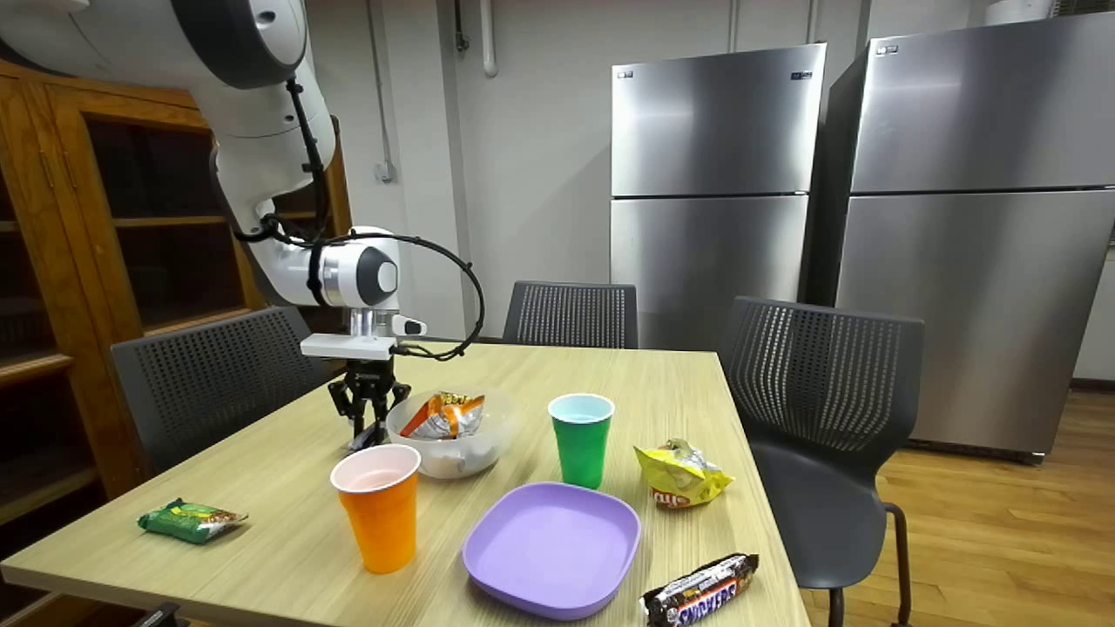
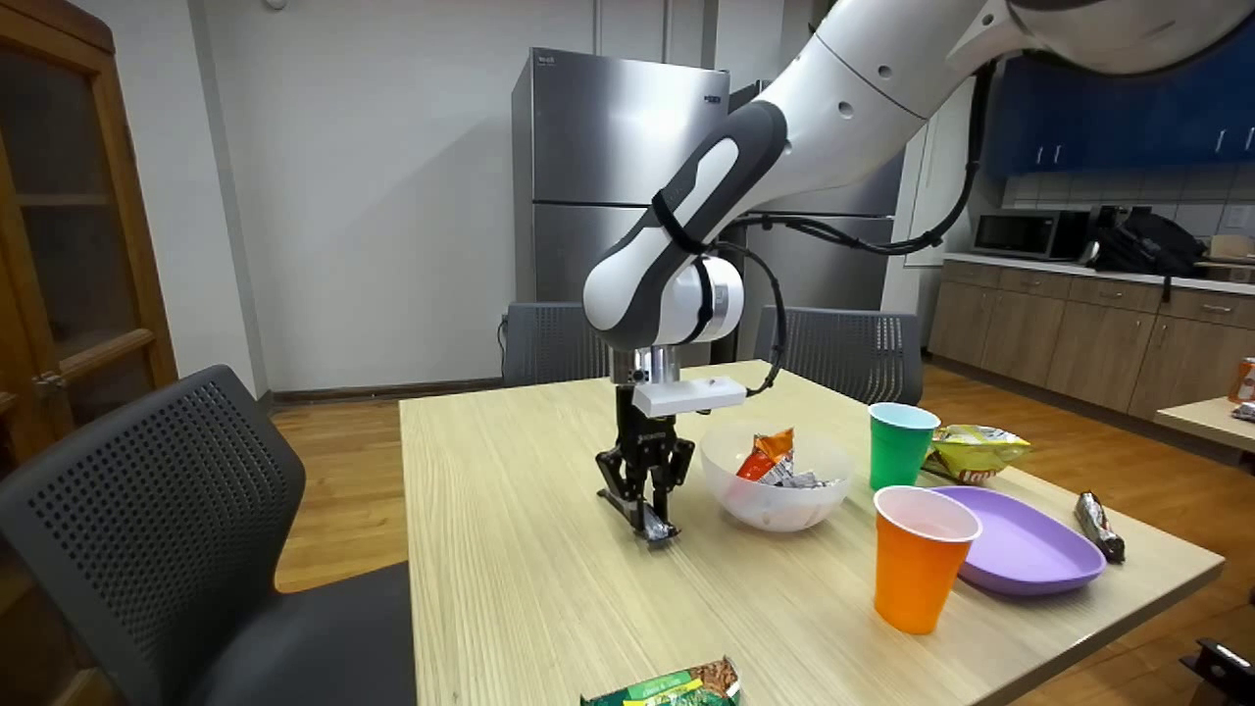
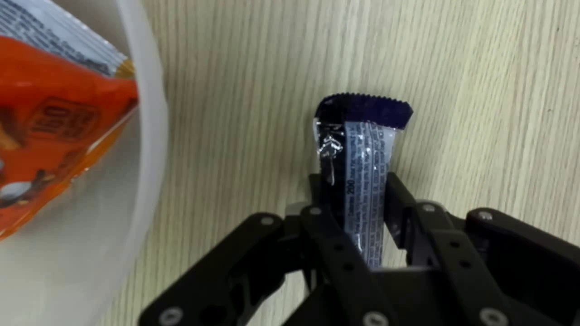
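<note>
We count 2 silver fridges [image 1: 710,131], 1 pale tabletop [image 1: 287,453], 3 dark chairs [image 1: 832,374]. Then 1 translucent bowl [image 1: 462,460] and 1 purple plate [image 1: 553,553]. 1 black claw [image 3: 353,186], grasping 1 wrapped bar [image 3: 367,149] by its long sides, bar down on the tabletop just beside the bowl. Cups, 2, upright: 1 orange cup [image 1: 381,522], 1 green cup [image 1: 582,448]. Snacks, roughly by size: 1 yellow bag [image 1: 679,477], 1 orange packet [image 1: 449,418] in the bowl, 1 Snickers bar [image 1: 701,592] near the plate, 1 green packet [image 2: 677,688] well apart from the bowl.

Hard to see: we get only part of the bowl in the wrist view, and the claw covers the lower end of the wrapped bar, whose brand we can't read. The green packet is cut off at the bottom in an exterior view. Silvery wrapper [image 2: 809,480] shows in the bowl; we can't tell if it belongs to the orange packet.
</note>
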{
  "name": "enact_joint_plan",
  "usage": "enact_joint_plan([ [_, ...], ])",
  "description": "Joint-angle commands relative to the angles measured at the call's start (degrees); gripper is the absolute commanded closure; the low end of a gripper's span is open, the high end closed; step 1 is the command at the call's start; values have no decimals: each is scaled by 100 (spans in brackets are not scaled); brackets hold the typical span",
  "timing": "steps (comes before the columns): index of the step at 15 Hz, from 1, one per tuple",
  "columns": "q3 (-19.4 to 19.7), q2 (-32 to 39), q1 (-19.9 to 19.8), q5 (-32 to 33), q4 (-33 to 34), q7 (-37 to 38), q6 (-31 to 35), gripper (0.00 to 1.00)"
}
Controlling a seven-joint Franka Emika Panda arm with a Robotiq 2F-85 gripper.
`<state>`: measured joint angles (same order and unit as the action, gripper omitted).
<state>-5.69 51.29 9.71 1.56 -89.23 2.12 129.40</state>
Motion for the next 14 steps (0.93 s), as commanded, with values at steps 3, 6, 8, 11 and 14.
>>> enact_joint_plan([
  [3, 13, -465, 74, 59, -196, -46, -56, 91],
  [6, -10, -809, 95, 120, -397, -170, -26, 91],
  [8, -18, -1061, 117, 173, -576, -257, 13, 91],
  [11, -27, -1455, 157, 280, -916, -366, 57, 91],
  [14, -11, -1919, 182, 425, -1394, -382, 203, 91],
])
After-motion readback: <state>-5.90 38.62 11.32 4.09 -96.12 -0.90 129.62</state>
